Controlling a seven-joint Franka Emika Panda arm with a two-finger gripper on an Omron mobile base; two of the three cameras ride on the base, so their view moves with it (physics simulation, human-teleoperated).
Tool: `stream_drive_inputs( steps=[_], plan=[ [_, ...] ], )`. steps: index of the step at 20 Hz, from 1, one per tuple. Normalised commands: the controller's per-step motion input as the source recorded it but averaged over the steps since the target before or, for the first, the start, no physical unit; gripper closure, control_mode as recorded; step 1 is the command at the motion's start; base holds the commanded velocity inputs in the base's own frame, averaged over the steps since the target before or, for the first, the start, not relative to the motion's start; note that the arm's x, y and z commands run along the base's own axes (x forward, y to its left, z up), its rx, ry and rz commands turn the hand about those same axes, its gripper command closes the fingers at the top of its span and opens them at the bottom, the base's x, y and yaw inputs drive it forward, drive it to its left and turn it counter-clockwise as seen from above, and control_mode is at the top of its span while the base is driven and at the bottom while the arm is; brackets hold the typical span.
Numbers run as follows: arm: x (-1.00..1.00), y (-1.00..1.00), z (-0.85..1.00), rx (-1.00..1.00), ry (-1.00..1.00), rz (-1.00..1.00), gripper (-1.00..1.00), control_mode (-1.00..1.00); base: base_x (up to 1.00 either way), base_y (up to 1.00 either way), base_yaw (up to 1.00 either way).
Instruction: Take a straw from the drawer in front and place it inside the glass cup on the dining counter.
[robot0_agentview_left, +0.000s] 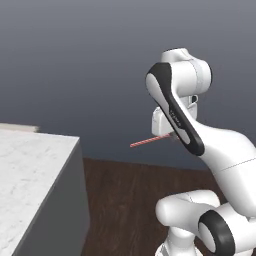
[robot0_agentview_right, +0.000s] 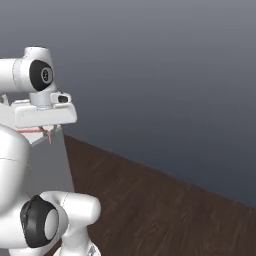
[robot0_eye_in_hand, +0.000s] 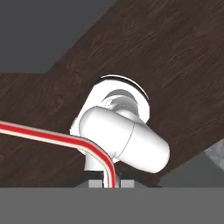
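Left base view. The white arm rises from the lower right and folds back on itself, so that the end effector (robot0_agentview_left: 170, 134) sits high in the frame, largely hidden behind a dark-trimmed arm link. The straw (robot0_agentview_left: 149, 141), thin and red, projects from behind that link toward the left, nearly level with its free end slightly lower, in mid-air above the dark wooden floor (robot0_agentview_left: 130, 200). At lower left lies the surface (robot0_agentview_left: 30, 175), a white marble-veined slab with a thick edge and a grey side panel. The straw is well apart from this surface, higher and to its right. A plain grey wall forms the background.

Right base view. The arm occupies the left edge. The end effector (robot0_agentview_right: 49, 132) hangs beneath the flat white hand body, and a short length of the red straw (robot0_agentview_right: 31, 130) shows just under that body, running roughly level toward the left. A small red portion also drops beside the fingertips. The wooden floor (robot0_agentview_right: 165, 210) extends to the right below the grey wall.

Hand view. The straw (robot0_eye_in_hand: 52, 138) enters from the left edge, sweeps across in a curve and descends to the bottom centre, where it passes between the finger tips. The end effector (robot0_eye_in_hand: 110, 183) is closed upon the straw, its jaws drawn together with only the straw between them. The wooden floor (robot0_eye_in_hand: 175, 52) lies behind.
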Motion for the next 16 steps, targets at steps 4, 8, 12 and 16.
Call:
stream_drive_inputs(
  steps=[4,8,12,16],
  plan=[
    [0.0,0.0,0.0,0.0,0.0,0.0,1.0,1.0,1.0,-0.62,0.49],
    [0.0,0.0,0.0,0.0,0.0,0.0,1.0,1.0,1.0,-0.64,0.51],
    [0.0,0.0,0.0,0.0,0.0,0.0,1.0,1.0,1.0,-0.66,0.52],
    [0.0,0.0,0.0,0.0,0.0,0.0,1.0,1.0,0.98,-0.65,0.53]
  ],
)
